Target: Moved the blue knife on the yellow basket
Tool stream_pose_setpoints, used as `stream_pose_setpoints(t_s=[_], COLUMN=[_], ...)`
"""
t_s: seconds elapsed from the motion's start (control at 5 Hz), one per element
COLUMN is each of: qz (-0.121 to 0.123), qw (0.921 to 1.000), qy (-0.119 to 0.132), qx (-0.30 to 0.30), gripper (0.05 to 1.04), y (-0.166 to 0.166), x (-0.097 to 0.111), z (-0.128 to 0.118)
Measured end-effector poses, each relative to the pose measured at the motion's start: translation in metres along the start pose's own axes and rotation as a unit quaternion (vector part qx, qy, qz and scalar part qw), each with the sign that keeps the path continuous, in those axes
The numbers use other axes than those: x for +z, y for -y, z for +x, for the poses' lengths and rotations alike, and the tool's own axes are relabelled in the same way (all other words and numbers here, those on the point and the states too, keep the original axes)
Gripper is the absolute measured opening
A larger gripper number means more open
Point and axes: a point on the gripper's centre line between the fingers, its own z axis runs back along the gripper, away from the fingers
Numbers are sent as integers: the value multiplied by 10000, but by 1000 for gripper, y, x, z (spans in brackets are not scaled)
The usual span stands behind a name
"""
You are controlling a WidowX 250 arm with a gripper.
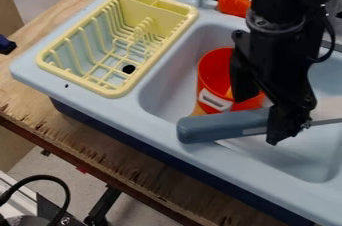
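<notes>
Fingers (283,126) round blue knife (217,126); 1 red pot (213,70) in sink (162,91).

Blue knife (224,126), approx. horiz., in fingers (284,127) over sink basin (167,82); yellow basket (80,81) upright beside it

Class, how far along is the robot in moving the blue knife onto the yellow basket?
Done: the black two-finger claw has the blue-handled, grey-bladed knife gripped. In hand: that knife, above the pale-blue plastic sink. Left: setting it on the yellow, slatted plastic basket, which holds no knife yet.
</notes>
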Motion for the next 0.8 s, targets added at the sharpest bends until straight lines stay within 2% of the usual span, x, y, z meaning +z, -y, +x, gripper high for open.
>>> stream_pose_setpoints(t_s=[0.2, 0.4, 0.8], qz=[-13, -31, -33], qw=[10000, 9999, 9999], qy=[-6, -89, -42], qx=[47, 107, 120], gripper=[987, 871, 378], y=[0, 0, 1], x=[-3, -7, -10], z=[1, 0, 3])
